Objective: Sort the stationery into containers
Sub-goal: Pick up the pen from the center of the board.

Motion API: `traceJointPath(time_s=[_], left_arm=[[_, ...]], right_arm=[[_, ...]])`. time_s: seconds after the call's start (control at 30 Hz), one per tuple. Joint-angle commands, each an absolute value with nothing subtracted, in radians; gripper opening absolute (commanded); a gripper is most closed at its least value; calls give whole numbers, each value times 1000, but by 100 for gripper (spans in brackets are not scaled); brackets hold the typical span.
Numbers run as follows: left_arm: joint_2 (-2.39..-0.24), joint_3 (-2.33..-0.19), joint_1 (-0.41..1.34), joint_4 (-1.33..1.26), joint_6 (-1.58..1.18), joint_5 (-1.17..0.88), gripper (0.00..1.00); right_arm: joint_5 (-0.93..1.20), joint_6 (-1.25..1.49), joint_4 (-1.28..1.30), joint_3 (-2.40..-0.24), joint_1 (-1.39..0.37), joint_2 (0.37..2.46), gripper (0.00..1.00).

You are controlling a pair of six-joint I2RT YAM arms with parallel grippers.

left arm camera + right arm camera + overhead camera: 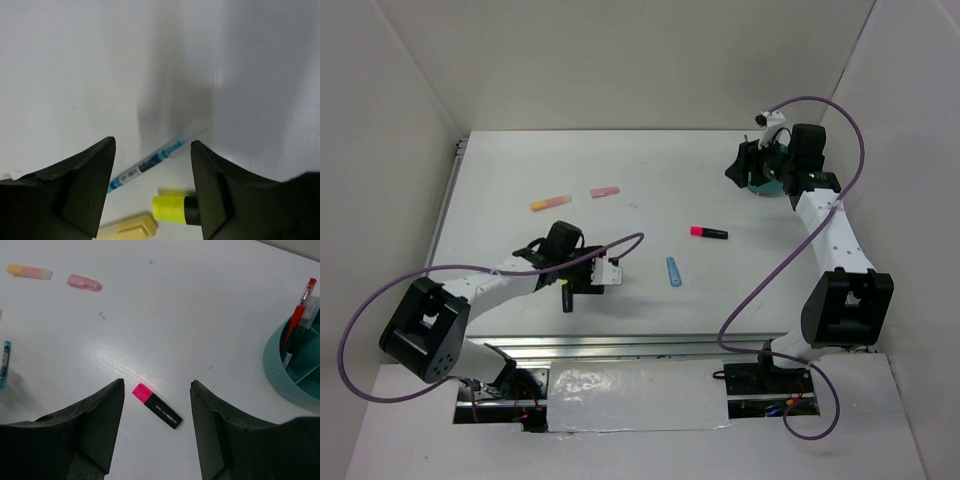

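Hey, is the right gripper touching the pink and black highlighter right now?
Apart. The top view shows the right gripper by the teal organiser, with bare table between it and the pink-black highlighter.

White table (650,165), plain white walls (620,60) on three sides, metal rail (640,347) along near edge

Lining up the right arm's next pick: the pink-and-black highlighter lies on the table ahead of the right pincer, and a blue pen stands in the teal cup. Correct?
Not quite. The pen standing in the teal cup is red, not blue, as the right wrist view shows. The pink-and-black highlighter does lie on the table ahead of the right pincer.
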State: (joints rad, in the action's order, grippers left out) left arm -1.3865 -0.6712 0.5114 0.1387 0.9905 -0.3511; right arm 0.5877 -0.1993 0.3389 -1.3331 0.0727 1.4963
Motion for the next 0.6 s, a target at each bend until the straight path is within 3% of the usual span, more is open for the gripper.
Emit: traceJointPath(time_s=[0.0,0.3,0.57], left_arm=[[-1420,-762,469,348,1046,-474,71],[-1514,-818,402,501,1221,-502,68],[-1578,-836,365,428,1285,-439,68]], right_arm=[[601,-202,344,-1324,78,1486,62],[604,-213,356,-1322,81,1483,62],[606,-215,362,-1319,86,1488,62]])
